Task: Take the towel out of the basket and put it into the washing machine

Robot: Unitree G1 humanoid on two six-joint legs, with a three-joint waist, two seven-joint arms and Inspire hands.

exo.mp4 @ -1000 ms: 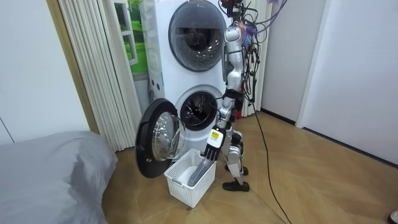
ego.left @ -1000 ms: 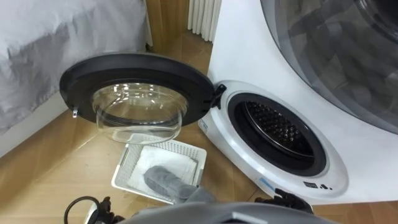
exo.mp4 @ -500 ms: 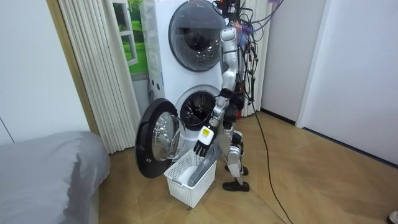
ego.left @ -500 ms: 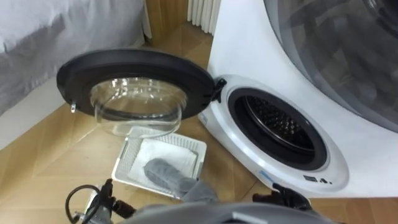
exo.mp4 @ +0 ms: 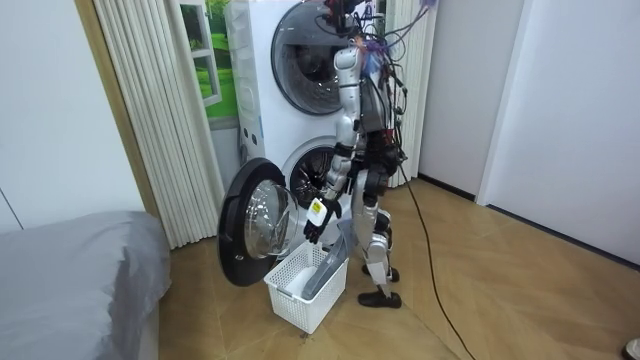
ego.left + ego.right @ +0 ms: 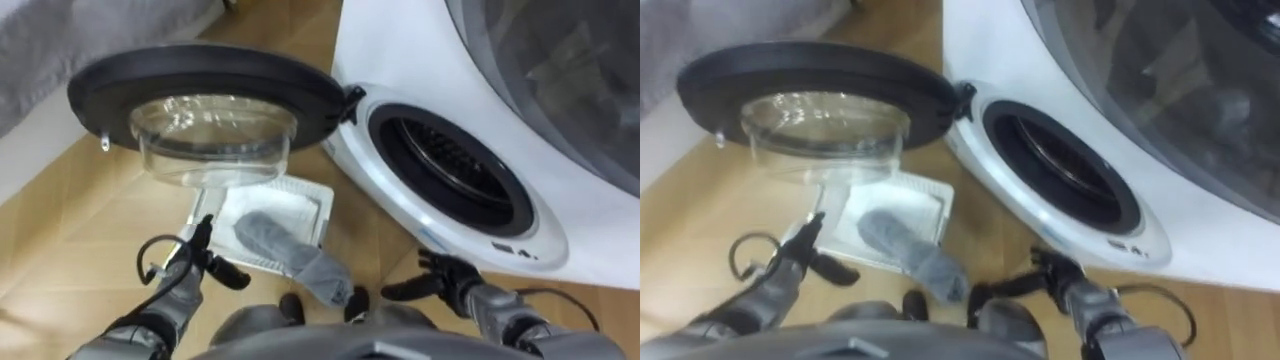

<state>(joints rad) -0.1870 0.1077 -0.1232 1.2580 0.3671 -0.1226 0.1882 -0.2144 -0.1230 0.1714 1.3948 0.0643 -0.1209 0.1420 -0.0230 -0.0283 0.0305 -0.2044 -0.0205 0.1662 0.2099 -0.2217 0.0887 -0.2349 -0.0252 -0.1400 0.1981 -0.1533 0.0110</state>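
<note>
A grey towel [image 6: 288,256] lies in the white basket [image 6: 300,200] on the floor and droops over its near rim; the room view shows the towel [image 5: 325,270] in the basket [image 5: 300,292] too. The washing machine's lower drum [image 6: 452,168] gapes, its round door [image 6: 200,88] swung wide to the left above the basket. My left hand [image 6: 196,264] hovers left of the towel, fingers relaxed, holding nothing. My right hand [image 6: 436,281] hangs below the drum's rim, fingers stretched leftward, empty. I stand leaning forward before the washer [image 5: 300,110].
The open door with its glass bowl [image 6: 212,140] overhangs the basket's far side. A second machine's door [image 6: 560,70] sits above the drum. A grey bed [image 5: 70,280] stands to the left. Wooden floor [image 6: 60,220] lies around the basket.
Both hands have come into the eye views, and the view has tipped downward. In the room view I lean forward and my hands are at about the same height as before. The towel stays in the basket.
</note>
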